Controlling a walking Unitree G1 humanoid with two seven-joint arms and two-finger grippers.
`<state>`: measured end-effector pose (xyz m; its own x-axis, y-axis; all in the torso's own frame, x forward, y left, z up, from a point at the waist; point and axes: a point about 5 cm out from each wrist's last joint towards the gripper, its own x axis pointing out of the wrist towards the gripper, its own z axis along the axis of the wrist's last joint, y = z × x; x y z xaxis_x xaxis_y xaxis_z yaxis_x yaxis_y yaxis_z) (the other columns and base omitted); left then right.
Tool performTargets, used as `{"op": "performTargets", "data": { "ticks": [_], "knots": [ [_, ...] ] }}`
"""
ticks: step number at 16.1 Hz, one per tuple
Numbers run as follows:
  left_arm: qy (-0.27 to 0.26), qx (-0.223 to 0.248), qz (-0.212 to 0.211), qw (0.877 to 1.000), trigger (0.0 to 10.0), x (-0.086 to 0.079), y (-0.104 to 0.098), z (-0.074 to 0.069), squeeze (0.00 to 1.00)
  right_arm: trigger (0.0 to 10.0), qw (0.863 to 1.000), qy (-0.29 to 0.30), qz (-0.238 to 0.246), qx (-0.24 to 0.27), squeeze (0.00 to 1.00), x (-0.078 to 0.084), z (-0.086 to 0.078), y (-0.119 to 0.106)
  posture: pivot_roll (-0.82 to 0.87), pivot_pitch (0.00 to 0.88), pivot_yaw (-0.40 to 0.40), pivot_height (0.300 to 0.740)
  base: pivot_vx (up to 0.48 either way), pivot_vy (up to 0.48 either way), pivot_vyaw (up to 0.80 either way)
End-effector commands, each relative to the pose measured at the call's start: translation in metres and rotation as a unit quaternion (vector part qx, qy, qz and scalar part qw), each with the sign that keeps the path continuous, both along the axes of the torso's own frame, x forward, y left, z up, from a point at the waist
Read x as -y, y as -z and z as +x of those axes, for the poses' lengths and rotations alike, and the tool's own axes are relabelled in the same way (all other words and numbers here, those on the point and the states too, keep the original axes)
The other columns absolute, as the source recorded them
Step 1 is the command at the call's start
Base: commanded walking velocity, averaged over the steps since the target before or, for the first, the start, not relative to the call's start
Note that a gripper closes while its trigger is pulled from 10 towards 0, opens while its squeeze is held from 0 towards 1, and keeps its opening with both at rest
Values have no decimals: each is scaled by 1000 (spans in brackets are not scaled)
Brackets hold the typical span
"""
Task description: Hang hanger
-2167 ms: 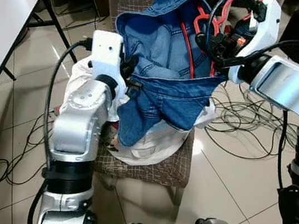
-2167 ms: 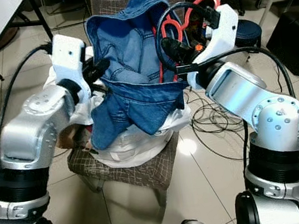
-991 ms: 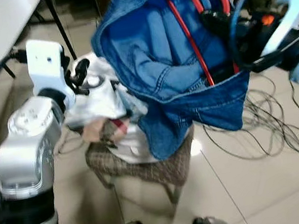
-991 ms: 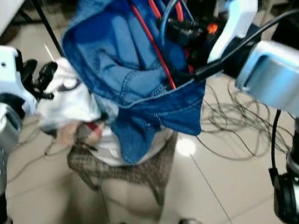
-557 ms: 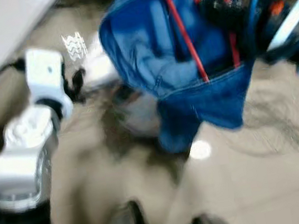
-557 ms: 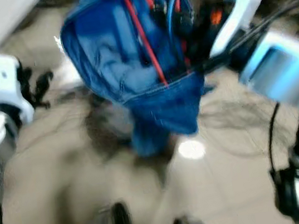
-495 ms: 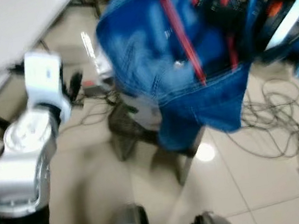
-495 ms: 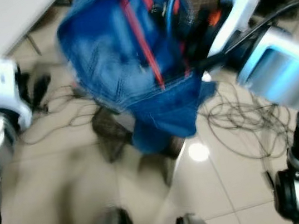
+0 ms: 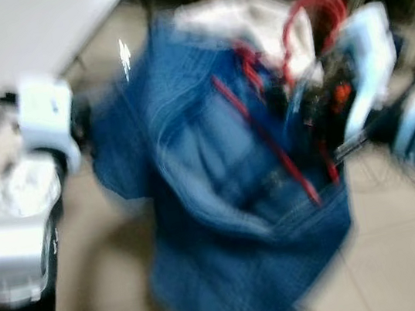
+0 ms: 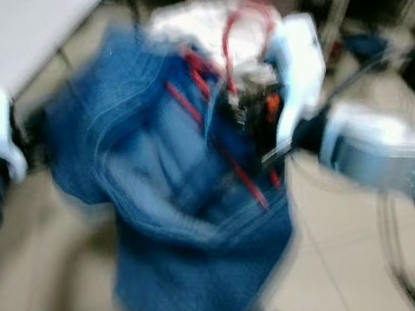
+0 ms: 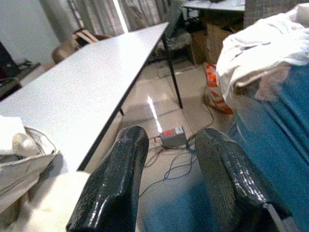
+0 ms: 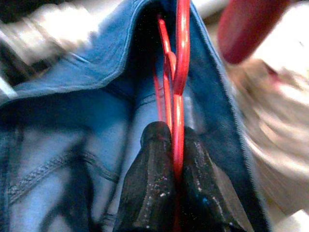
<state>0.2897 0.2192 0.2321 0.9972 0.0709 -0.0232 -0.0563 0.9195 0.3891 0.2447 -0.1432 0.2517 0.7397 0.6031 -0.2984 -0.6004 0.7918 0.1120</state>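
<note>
Hanger [image 12: 177,72] pinched in right claw [image 12: 174,159] under denim [image 9: 222,200]; left claw [image 11: 166,159] gapes.

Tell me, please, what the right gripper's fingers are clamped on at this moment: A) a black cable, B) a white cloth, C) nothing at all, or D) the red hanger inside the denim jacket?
D. In the right wrist view the right gripper has its two black fingers pressed together on the thin red hanger, with the denim jacket draped around it.
</note>
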Motion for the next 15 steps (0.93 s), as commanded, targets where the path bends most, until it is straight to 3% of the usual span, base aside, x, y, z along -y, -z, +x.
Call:
{"op": "performTargets", "data": {
  "ticks": [1,2,3,5,8,9,11,13,15],
  "knots": [
    [-15,-1,4,1000,10000,-3,0,-1,0,10000,997,16,-72,14,0,3,2,10,-88,105,-29,740,0,0,0],
    [-18,-6,3,1000,10000,-4,1,-2,0,10000,990,26,-138,11,0,6,3,26,-83,103,-33,740,0,0,0],
    [-9,-12,6,1000,10000,-1,5,-3,0,10000,985,40,-167,8,0,9,7,40,-83,103,-33,740,0,0,0],
    [14,-20,3,1000,10000,8,13,-6,0,10000,978,45,-202,16,0,10,11,57,-73,100,-39,740,0,0,0],
    [65,-31,-44,996,10000,31,36,-12,0,10000,965,58,-248,55,0,14,19,78,-64,98,-43,740,0,0,0],
    [69,-19,-76,995,10000,37,44,-15,0,10000,963,75,-250,72,0,17,23,82,-57,99,-48,740,0,0,0],
    [80,-44,-127,988,10000,51,64,-22,0,10000,966,104,-213,101,0,18,25,90,-54,102,-49,740,0,0,0],
    [90,-41,-146,984,10000,59,68,-24,0,10000,966,99,-212,108,0,18,21,97,-47,102,-51,740,0,0,0],
    [93,-43,-142,984,10000,65,75,-27,0,10000,972,111,-174,114,0,16,18,100,-40,99,-54,740,0,0,0]
  ]
}}
